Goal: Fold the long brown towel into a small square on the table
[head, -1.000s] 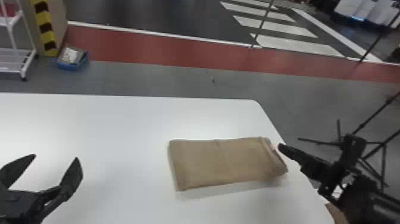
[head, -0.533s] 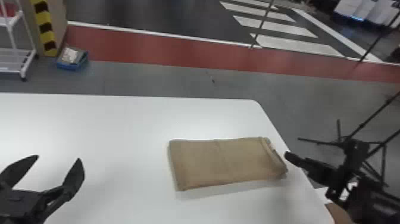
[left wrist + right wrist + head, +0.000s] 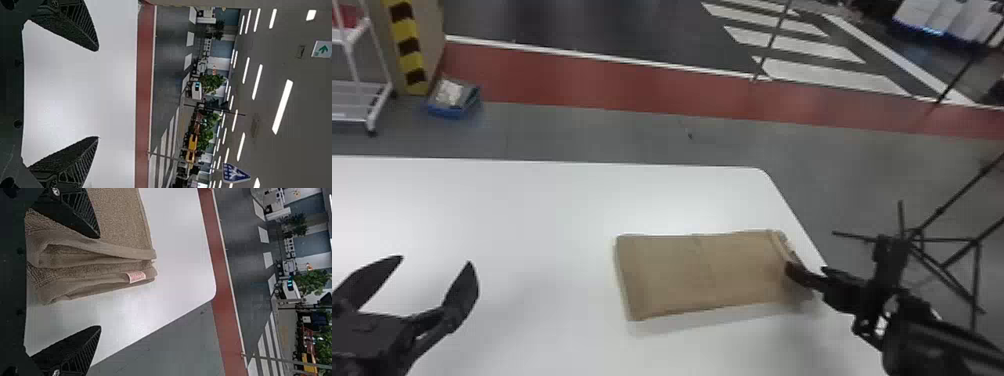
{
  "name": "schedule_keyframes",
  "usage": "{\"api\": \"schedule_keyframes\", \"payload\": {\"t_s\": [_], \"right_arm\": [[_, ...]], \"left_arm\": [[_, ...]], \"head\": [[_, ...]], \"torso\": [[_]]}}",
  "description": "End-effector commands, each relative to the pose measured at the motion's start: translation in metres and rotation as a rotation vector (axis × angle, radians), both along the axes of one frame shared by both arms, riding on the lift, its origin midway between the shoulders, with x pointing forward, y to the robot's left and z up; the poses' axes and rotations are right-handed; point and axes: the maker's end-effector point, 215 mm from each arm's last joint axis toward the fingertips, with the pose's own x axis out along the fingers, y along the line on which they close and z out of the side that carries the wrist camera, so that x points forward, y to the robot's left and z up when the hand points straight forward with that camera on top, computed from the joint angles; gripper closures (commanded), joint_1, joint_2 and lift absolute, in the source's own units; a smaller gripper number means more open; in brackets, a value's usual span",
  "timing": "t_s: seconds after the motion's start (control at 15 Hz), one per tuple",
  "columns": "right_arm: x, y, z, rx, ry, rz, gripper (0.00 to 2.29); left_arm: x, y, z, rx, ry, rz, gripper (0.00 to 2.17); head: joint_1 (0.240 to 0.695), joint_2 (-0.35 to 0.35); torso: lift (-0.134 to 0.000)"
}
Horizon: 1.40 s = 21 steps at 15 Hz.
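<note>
The brown towel (image 3: 702, 272) lies flat as a folded rectangle near the table's right edge. At its right end is my right gripper (image 3: 804, 275), one finger over the towel. In the right wrist view my right gripper (image 3: 100, 282) is open, with the towel's layered end (image 3: 94, 258) between its spread fingers and a small label (image 3: 136, 276) on the hem; nothing is clamped. Left of the towel, well apart from it, my left gripper (image 3: 434, 260) stands open over the table; in the left wrist view the left gripper (image 3: 98, 94) has nothing between its fingers.
The white table (image 3: 532, 215) ends just right of the towel, with a rounded far corner. Beyond it on the floor stand a black tripod-like stand (image 3: 942, 240), a blue box (image 3: 454, 100) and a white rack (image 3: 362, 100).
My right gripper first drew back slightly to the right, then came left over the towel's right end. The left gripper shifted very slightly right. The towel looks nearly unchanged.
</note>
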Motion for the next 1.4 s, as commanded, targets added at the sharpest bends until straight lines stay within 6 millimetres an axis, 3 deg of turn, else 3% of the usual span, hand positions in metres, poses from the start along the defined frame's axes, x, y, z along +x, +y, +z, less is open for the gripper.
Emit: {"api": "schedule_keyframes", "payload": {"t_s": [0.0, 0.33, 0.6, 0.73, 0.87, 1.0, 1.2, 1.33], "right_arm": [[0.009, 0.009, -0.007, -0.019, -0.024, 0.034, 0.07], [0.008, 0.011, -0.019, -0.029, -0.023, 0.054, 0.62], [0.005, 0.012, -0.025, -0.022, -0.023, 0.06, 1.72], [0.004, 0.011, -0.016, 0.0, -0.051, 0.054, 1.93], [0.004, 0.013, 0.011, 0.042, -0.114, 0.035, 1.96], [0.005, 0.021, 0.055, 0.086, -0.188, 0.023, 1.96], [0.004, 0.07, 0.112, 0.14, -0.261, 0.079, 1.96], [0.004, 0.126, 0.123, 0.146, -0.258, 0.161, 1.95]], "left_arm": [[0.0, -0.003, 0.0, -0.001, 0.002, -0.006, 0.07], [0.0, -0.002, -0.001, 0.001, 0.0, -0.008, 0.07], [0.0, -0.003, -0.003, 0.001, 0.003, -0.012, 0.07], [0.0, -0.003, -0.003, 0.001, 0.006, -0.012, 0.07], [0.0, -0.002, -0.002, 0.001, 0.003, -0.01, 0.07], [0.0, -0.002, -0.002, 0.003, 0.002, -0.011, 0.07], [-0.001, -0.002, -0.003, 0.001, 0.006, -0.01, 0.07], [-0.002, -0.002, -0.002, 0.001, 0.003, -0.01, 0.07]], "head": [[0.695, -0.35], [0.695, -0.35], [0.695, -0.35], [0.695, -0.35], [0.695, -0.35], [0.695, -0.35], [0.695, -0.35], [0.695, -0.35]], "torso": [[-0.111], [-0.111], [-0.111], [-0.111], [-0.111], [-0.111], [-0.111], [-0.111]]}}
